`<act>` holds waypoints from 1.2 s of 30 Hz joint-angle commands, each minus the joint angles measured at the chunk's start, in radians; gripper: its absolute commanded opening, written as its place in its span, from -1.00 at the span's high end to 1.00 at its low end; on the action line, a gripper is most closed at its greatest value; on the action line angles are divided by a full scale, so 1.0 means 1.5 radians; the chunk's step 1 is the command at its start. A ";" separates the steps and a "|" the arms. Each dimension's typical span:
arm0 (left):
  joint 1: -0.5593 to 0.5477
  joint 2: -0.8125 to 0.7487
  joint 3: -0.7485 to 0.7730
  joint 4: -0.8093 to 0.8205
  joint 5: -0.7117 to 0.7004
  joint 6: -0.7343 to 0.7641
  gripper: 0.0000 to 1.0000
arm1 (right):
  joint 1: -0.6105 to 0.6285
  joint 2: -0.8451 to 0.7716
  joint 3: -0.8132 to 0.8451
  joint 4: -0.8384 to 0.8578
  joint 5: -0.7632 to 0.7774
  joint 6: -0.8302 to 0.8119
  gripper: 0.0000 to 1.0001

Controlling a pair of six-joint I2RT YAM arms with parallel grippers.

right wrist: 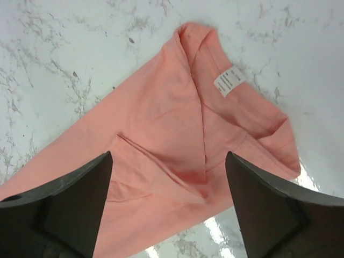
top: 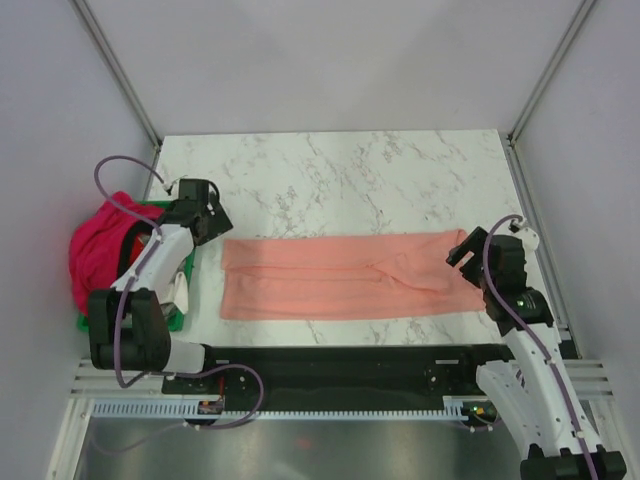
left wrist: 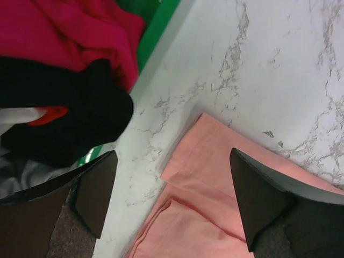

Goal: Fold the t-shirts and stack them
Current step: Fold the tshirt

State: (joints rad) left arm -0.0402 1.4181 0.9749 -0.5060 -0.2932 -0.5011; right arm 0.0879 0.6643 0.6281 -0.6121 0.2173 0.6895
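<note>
**Both grippers spread, salmon shirt lying flat in a strip**

- Marble table point(top: 340, 170) is carrying the work; the arms are sitting at its near edge.
- Salmon-pink t-shirt point(top: 345, 278) is lying flat on the near half of the table as a long strip running left to right, with one gripper at each end. Edges are looking folded inward, creases showing near the right end.
- Magenta-pink t-shirt point(top: 95, 250) is sitting bunched up in the green crate point(top: 82, 321) at the table's left edge, well apart from the salmon one.
- Left gripper point(left wrist: 173, 177) is sitting over the strip's left end, fingers spread wide, nothing pinched. The cloth corner is showing between them, with bare marble around it. The tips are not touching the cloth.
- Right gripper point(right wrist: 167, 166) is sitting over the strip's right end, fingers spread wide too, gripping nothing, pink cloth filling the gap below.
- White care label point(right wrist: 228, 81) is facing up at that right end, near the collar fold.
</note>
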 commanded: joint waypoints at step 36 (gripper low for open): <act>-0.118 -0.086 0.021 0.027 -0.082 0.050 -0.55 | 0.291 0.376 0.007 0.249 -0.119 0.042 -0.74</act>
State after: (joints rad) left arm -0.2176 1.3197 0.9695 -0.4767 -0.3752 -0.4568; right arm 0.4877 1.3014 0.6292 -0.2264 -0.0223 0.7155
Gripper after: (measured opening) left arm 0.776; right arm 0.864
